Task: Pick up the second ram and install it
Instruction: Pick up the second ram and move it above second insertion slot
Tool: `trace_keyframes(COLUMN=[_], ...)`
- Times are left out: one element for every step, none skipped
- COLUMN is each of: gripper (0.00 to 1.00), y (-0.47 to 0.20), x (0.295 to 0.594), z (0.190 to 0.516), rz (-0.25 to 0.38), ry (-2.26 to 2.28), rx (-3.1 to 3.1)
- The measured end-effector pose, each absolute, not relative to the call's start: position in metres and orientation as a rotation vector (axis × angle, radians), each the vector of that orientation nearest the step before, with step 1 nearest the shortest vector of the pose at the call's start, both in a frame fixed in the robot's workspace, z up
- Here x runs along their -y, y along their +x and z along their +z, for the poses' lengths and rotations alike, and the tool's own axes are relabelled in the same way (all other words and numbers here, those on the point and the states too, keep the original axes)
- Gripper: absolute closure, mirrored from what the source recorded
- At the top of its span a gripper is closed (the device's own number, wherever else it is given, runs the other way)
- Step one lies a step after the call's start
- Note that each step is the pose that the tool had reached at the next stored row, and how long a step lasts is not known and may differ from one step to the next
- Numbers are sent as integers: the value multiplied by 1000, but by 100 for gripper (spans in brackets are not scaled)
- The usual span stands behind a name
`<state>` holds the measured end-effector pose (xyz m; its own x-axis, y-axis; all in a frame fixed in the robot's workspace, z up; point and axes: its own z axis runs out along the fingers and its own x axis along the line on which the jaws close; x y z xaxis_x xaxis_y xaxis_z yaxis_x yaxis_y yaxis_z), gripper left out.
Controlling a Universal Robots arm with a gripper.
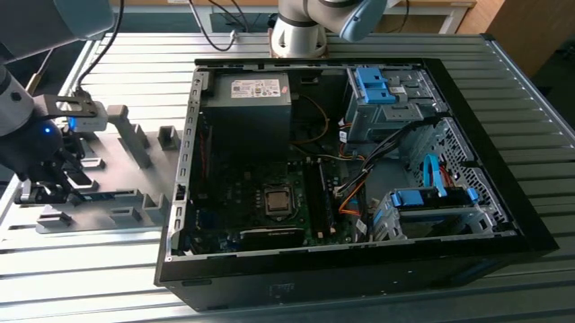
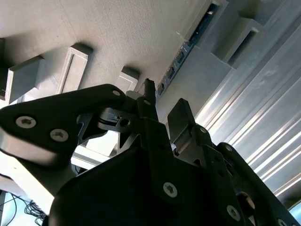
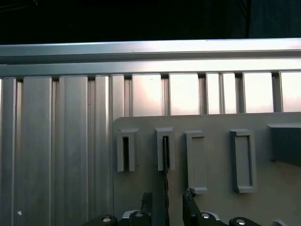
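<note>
The second ram (image 3: 165, 176) is a thin dark strip seen edge-on, standing upright with one end in the slot of a grey holder block (image 3: 165, 149). In the second wrist view the second ram (image 2: 188, 44) shows as a dark board with small chips running along the grey plate. My gripper (image 3: 167, 200) is open and straddles the strip, one finger on each side with a small gap. The same gripper (image 2: 164, 101) shows its dark fingers (image 2: 181, 117) close to the strip's near end. In the exterior view my gripper (image 1: 52, 190) hangs low over the holder plate (image 1: 134, 202).
The open computer case (image 1: 359, 168) lies on the exterior view's right, with the motherboard (image 1: 269, 202), its memory slots (image 1: 316, 195), orange cables and blue drive brackets. More grey holder blocks (image 3: 242, 160) stand on the plate. The table is ribbed aluminium (image 3: 61, 141).
</note>
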<state>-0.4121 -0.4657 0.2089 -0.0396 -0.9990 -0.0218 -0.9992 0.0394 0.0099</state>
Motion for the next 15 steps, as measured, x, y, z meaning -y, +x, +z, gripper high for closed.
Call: trace_keyframes(gripper=[61,61,61,61,61,61,61,61,61,61,63,63,70,70,70], y=[-412,-412,-412,-412,-412,-412,-412,-412,-412,-412,-412,-412,-412,-412,-412], x=[466,466,466,466,466,466,466,466,466,466,466,466,466,466,466], z=[208,206,204,203,201,199,198,197,197,196,196,196,195,195,194], rz=[35,35,35,35,35,35,35,35,35,35,35,35,35,35,35], ry=[-2171,-2171,-2171,-2171,-2171,-2171,-2171,-2171,-2171,-2171,-2171,-2171,-2171,-2171,-2171], rx=[-2258,-2258,-2258,-2258,-2258,-2258,-2258,-2258,-2258,-2259,-2259,-2258,-2258,-2258,-2258])
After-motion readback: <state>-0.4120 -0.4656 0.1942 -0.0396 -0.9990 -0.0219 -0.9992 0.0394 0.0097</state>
